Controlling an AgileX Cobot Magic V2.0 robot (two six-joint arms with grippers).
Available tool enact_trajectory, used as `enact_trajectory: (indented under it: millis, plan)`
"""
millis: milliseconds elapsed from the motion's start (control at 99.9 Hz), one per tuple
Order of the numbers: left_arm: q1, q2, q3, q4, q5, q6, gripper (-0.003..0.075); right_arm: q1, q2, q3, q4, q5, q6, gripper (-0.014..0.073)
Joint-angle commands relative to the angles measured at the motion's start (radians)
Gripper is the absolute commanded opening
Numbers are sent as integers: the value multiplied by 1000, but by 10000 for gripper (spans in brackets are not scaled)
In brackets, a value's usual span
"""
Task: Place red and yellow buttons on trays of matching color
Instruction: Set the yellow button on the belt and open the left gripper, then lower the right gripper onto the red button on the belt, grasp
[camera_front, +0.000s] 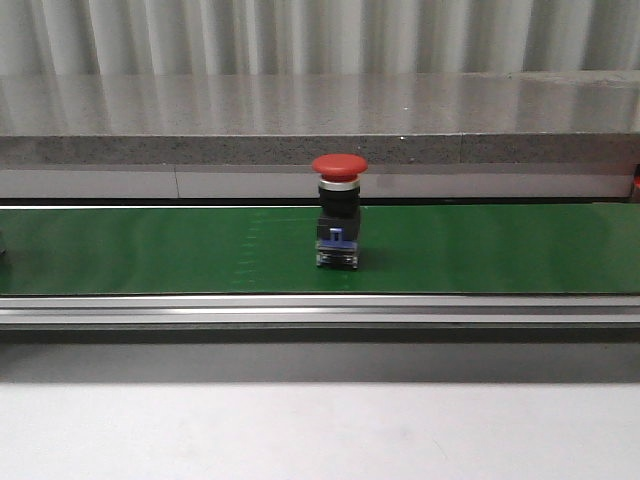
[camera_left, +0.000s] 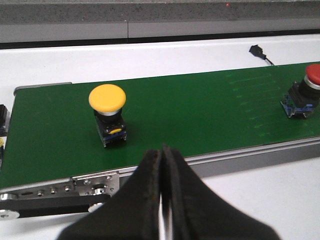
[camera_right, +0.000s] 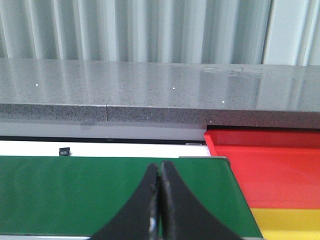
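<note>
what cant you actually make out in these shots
- Yellow button: seen only in the left wrist view; outside the front view's frame.
- Red tray and yellow tray: only in the right wrist view, cut off by its right and bottom edges, so their full extent is unknown.
- Red button: clipped by the edge in the left wrist view.
- Small black item beyond the belt: too small to identify.
- Both arms: absent from the front view.
</note>
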Motion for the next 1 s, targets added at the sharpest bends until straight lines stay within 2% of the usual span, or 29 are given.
enact_trajectory:
  millis: [0,210,310,400,540,680,821,911,991]
  plan:
    - [-9,-66,8,-30,-63,0,-20,2,-8,-80,-8,10,-1,-66]
    - [-9,-152,31,-30,-59,0,-20,2,84,-282,21,342,23,-66]
    - [-9,-152,31,-26,-49,0,-20,2,165,-373,24,434,23,-66]
    - [-9,-152,31,-26,-45,0,-20,2,246,-438,24,456,23,-66]
    - [-9,-152,31,-26,-45,0,-20,2,373,-507,24,416,22,-66]
    - [-9,-152,31,-26,-45,0,-20,7,502,-602,30,474,22,-66]
    - [-9,-152,31,-26,-45,0,-20,64,612,-688,30,515,22,-59]
    - [-9,-152,31,-26,-45,0,-20,115,691,-746,30,561,22,5]
    - [-9,-152,31,-26,-45,0,-20,161,765,-797,30,615,22,150]
